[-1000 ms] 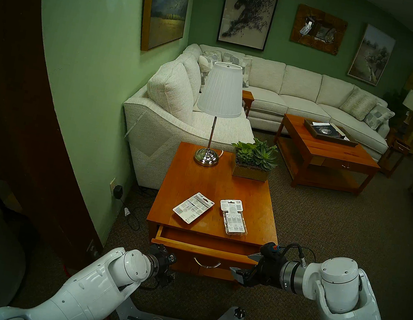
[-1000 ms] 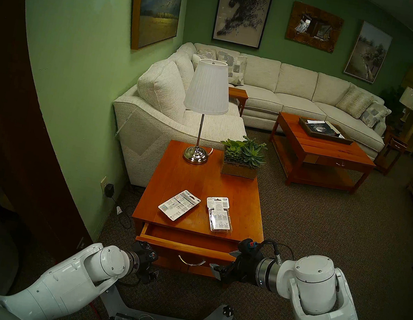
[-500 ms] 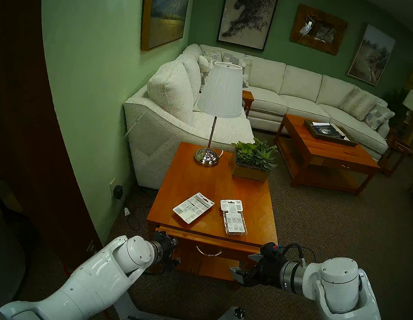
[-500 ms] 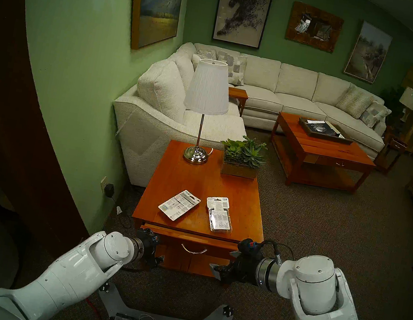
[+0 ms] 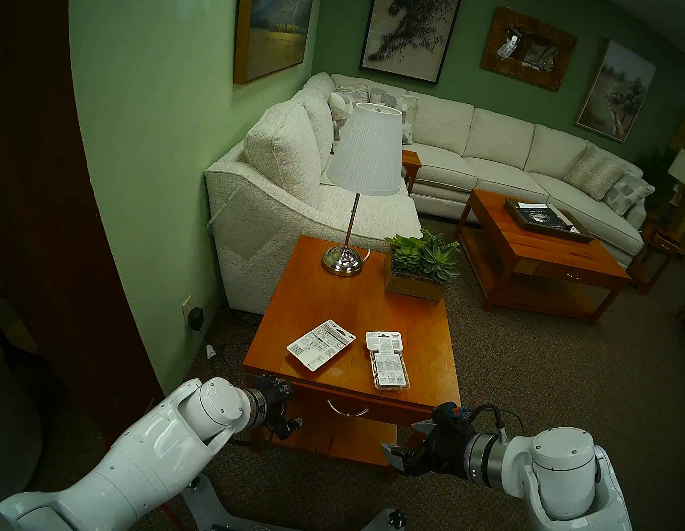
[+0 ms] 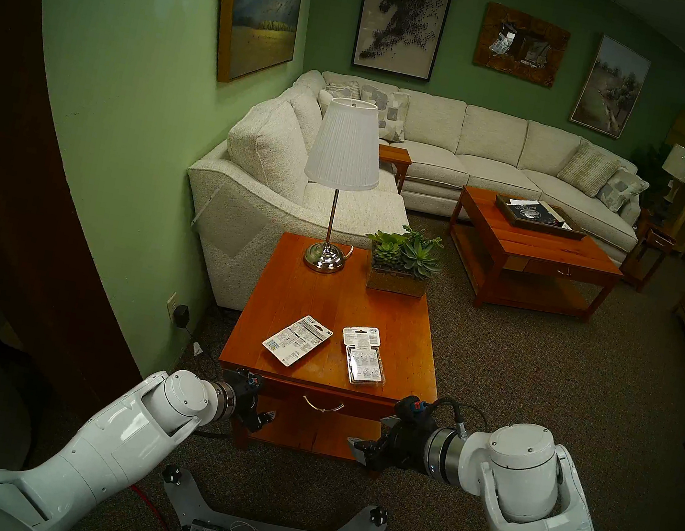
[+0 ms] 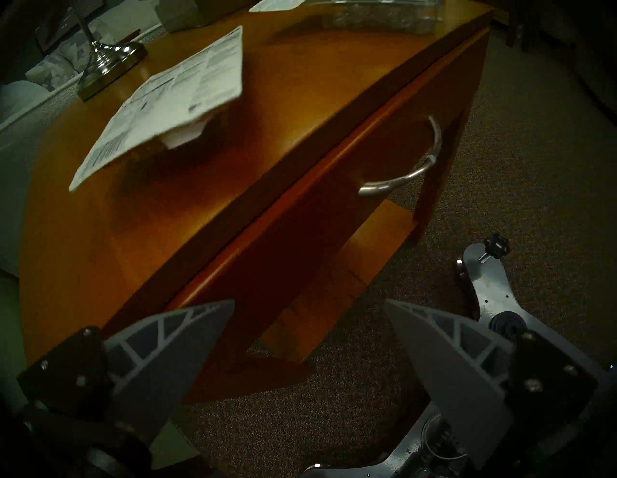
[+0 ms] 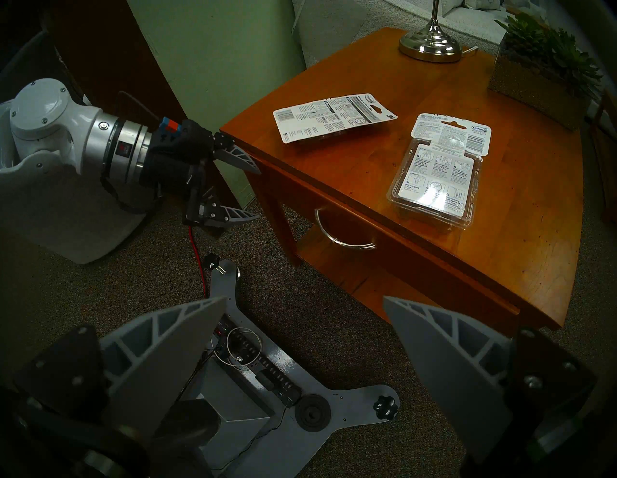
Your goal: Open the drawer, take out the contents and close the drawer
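Lying on the table (image 5: pixel 363 307) both packs (image 5: pixel 320 344), drawer (image 5: pixel 370 410) shut, left tool (image 8: pixel 238 187) and right tool (image 5: pixel 402 444) gaping, empty

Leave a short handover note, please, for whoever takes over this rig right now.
Left end effector: open, empty, by the table's front left corner.
Right end effector: open, empty, off the front right corner.
Drawer: pushed in under the tabletop; handle free.
White card pack and clear blister pack lie on the tabletop, apart.
Done: contents out, drawer looks shut.
Left: confirm it is flush, retract both arms.
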